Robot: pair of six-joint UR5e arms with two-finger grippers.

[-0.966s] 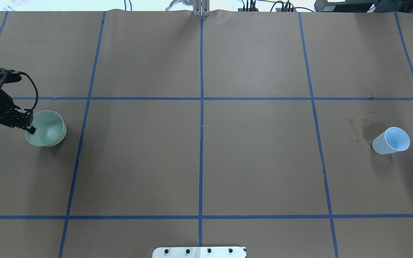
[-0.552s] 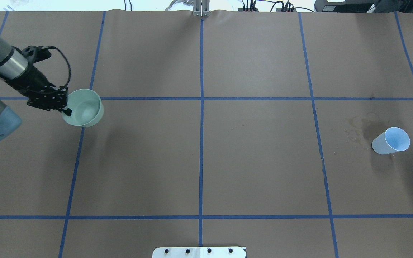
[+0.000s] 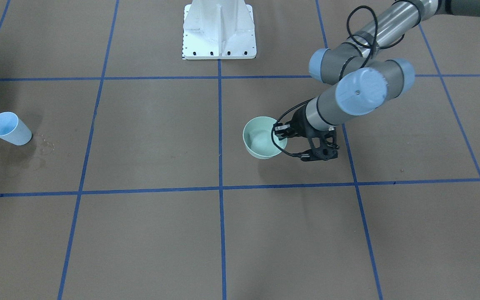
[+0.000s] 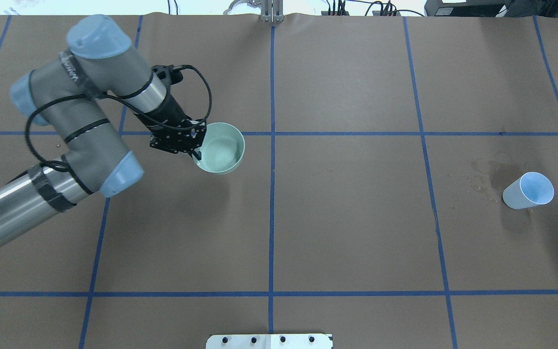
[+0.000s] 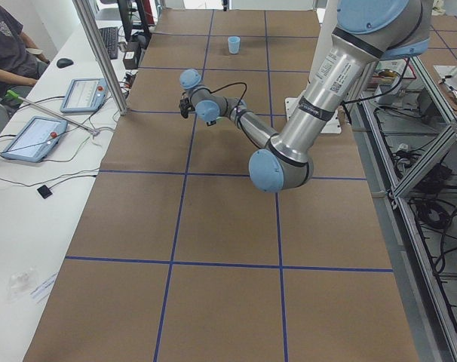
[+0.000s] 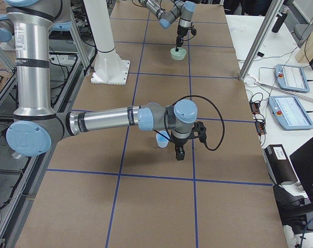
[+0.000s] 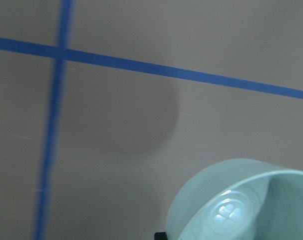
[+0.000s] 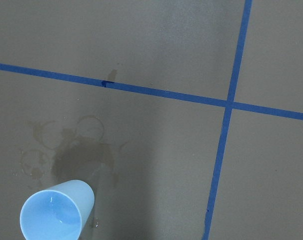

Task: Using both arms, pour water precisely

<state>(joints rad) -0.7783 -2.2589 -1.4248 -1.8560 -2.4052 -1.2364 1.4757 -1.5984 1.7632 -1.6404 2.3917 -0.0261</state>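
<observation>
My left gripper [image 4: 196, 153] is shut on the near rim of a pale green bowl [image 4: 220, 148] and holds it above the brown table, left of the centre line. The bowl also shows in the front view [image 3: 263, 137], with the gripper [image 3: 281, 134] at its rim. The left wrist view shows white glints, perhaps water [image 7: 226, 212], on the bowl's bottom [image 7: 241, 205]. A light blue cup [image 4: 528, 190] stands at the far right among wet stains [image 8: 76, 155]. My right gripper [image 6: 179, 151] hangs beside the cup [image 6: 162, 139]; I cannot tell whether it is open or shut.
Blue tape lines [image 4: 272, 194] divide the brown paper into squares. The white pedestal base [image 3: 219, 31] stands at the robot's side. Tablets and an operator [image 5: 10, 53] are at a side desk beyond the table's far edge.
My left arm has carried the green bowl from the table's far left edge rightward, close to the centre line. The blue cup has not moved.
</observation>
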